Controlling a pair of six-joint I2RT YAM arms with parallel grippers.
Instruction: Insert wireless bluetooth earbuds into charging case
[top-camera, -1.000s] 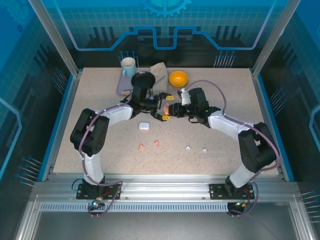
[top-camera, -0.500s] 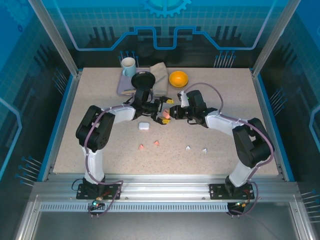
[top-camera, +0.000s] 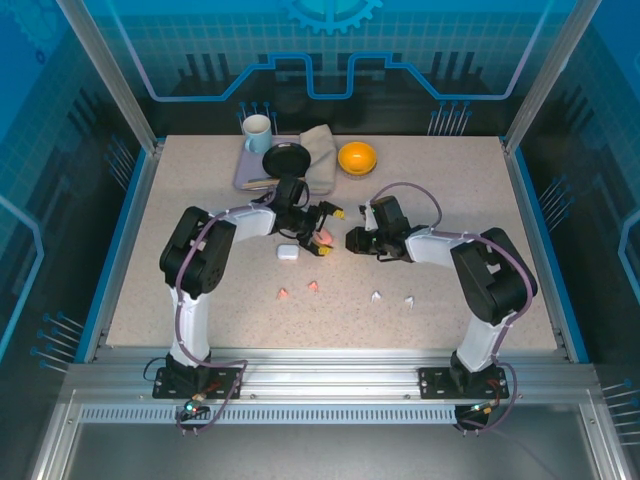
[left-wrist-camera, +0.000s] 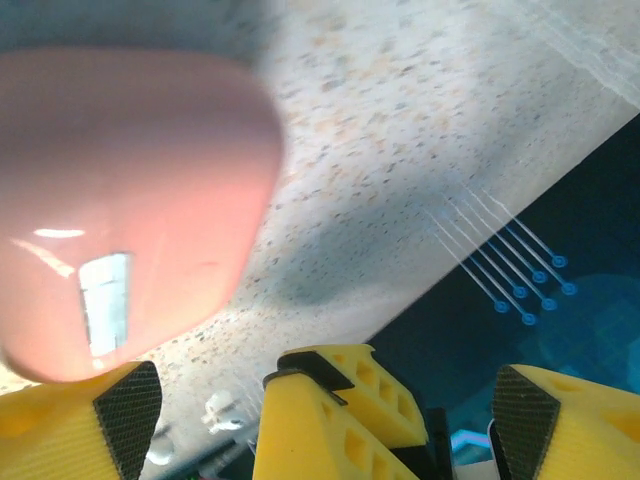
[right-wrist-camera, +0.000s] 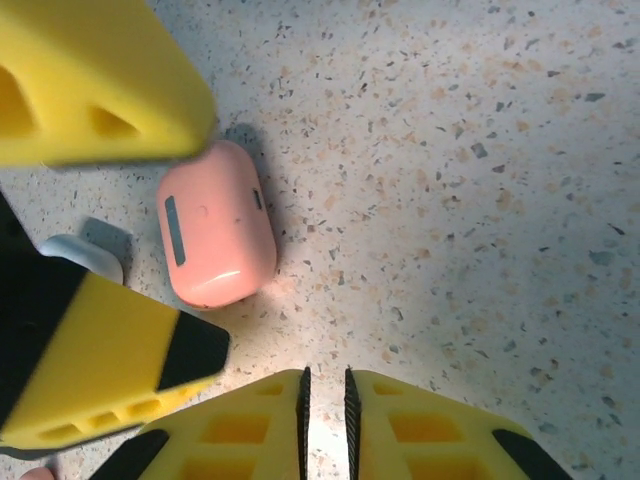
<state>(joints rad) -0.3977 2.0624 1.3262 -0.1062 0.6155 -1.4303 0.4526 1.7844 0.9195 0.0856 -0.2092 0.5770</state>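
Speckled desk (top-camera: 460, 190): small rounded pink plastic case (right-wrist-camera: 215, 225) lies flat btwn spread fingers of left tool (top-camera: 330, 232), not gripped. Right tool (right-wrist-camera: 325, 385) clenched, empty, just right of it. Tiny pink earbuds (top-camera: 284, 293) & white earbuds (top-camera: 376, 295) lie nearer, well apart.

Pink charging case (right-wrist-camera: 215, 238): rounded, glossy salmon, lid shut, lying flat on the bench with a grey strip on its upper face. The white case (top-camera: 288, 252), also flat and shut, sits near it to the left. Closer to the bench's front edge, four loose buds in a rough row: first pink earbud (top-camera: 284, 293), second pink earbud (top-camera: 314, 286), then, apart to the right, first white earbud (top-camera: 376, 296) and second white earbud (top-camera: 409, 301).
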